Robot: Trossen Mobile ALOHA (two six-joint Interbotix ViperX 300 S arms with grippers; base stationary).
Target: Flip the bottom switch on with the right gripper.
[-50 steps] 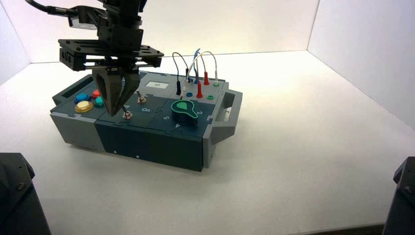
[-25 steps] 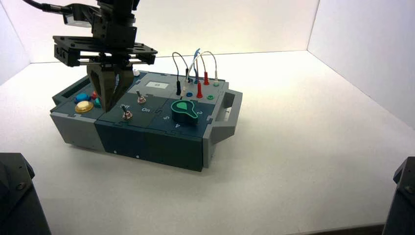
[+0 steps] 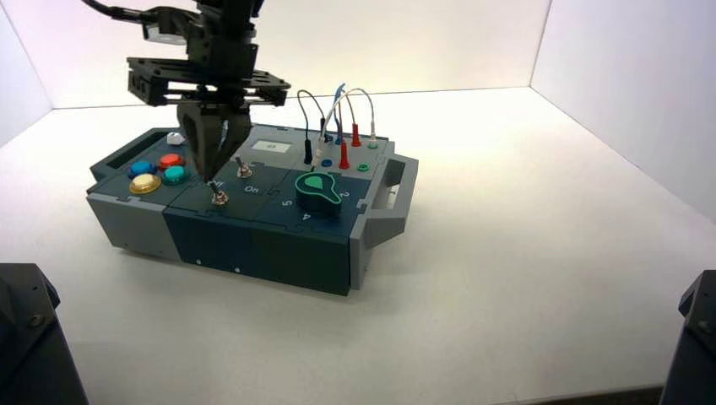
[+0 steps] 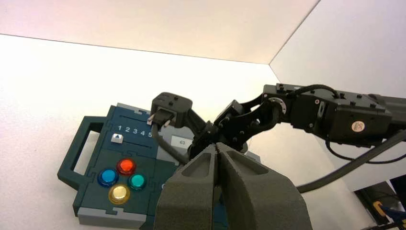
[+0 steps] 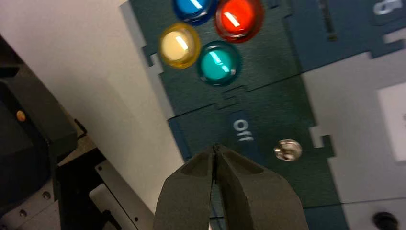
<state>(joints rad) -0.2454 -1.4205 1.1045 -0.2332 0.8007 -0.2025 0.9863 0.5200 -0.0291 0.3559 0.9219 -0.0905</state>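
The bottom switch (image 3: 219, 198), a tiny silver toggle, stands near the front edge of the dark box (image 3: 253, 240). My right gripper (image 3: 213, 179) hangs over the box with its fingers shut. Its tips point down just above and behind this switch, beside the "Off" lettering (image 5: 243, 130). In the right wrist view the shut right gripper (image 5: 215, 146) covers the bottom switch. Only the other silver switch (image 5: 287, 150) shows there. My left gripper (image 4: 218, 147) is shut and empty. It is held off the box's button end and does not show in the high view.
Blue, red, yellow and teal push buttons (image 3: 175, 175) sit left of the switches. A green knob (image 3: 318, 187) and plugged wires (image 3: 338, 126) lie to their right. The right arm (image 4: 325, 112) reaches across in the left wrist view. Dark blocky shapes (image 3: 29, 337) fill the high view's lower corners.
The right gripper shifted from over the push buttons to the right, toward the switches. The red and teal buttons now show fully. Its fingers stay shut.
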